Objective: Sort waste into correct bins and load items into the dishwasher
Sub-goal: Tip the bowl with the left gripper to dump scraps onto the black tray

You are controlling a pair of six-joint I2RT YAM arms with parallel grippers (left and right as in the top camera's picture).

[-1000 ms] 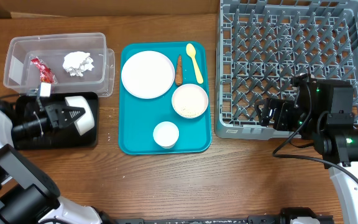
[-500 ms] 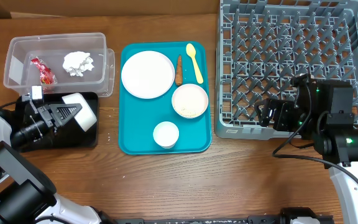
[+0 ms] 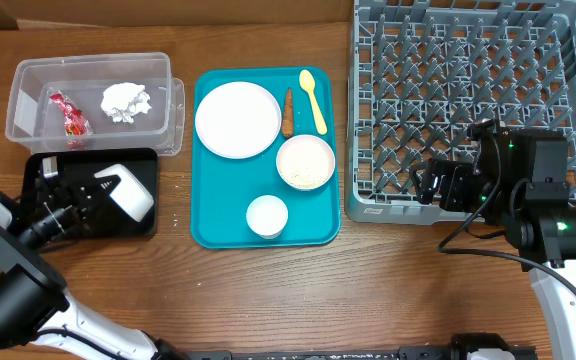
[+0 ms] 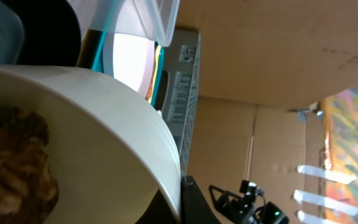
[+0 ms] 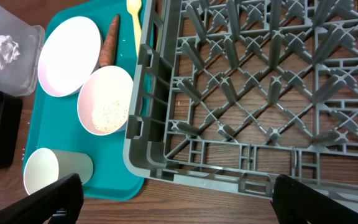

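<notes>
A white bowl (image 3: 128,192) with a brown food lump (image 4: 11,162) is leaning on its side over the black tray (image 3: 146,228). The red wrapper (image 3: 68,112) and crumpled napkin (image 3: 126,101) are lying in the clear tub (image 3: 88,62) just behind it.

This is a robotics lab bench dressed with kitchen props. A wood-grain worktop (image 3: 368,290) is backed by plain cardboard sheets (image 4: 260,56), and cabled robot arms (image 3: 548,225) are mounted at its two sides. On it stand a grey dish rack (image 3: 468,60), a teal serving tray (image 3: 218,215) of white crockery (image 3: 236,119), a clear tub (image 3: 88,60) and a black tray (image 3: 128,228).
</notes>
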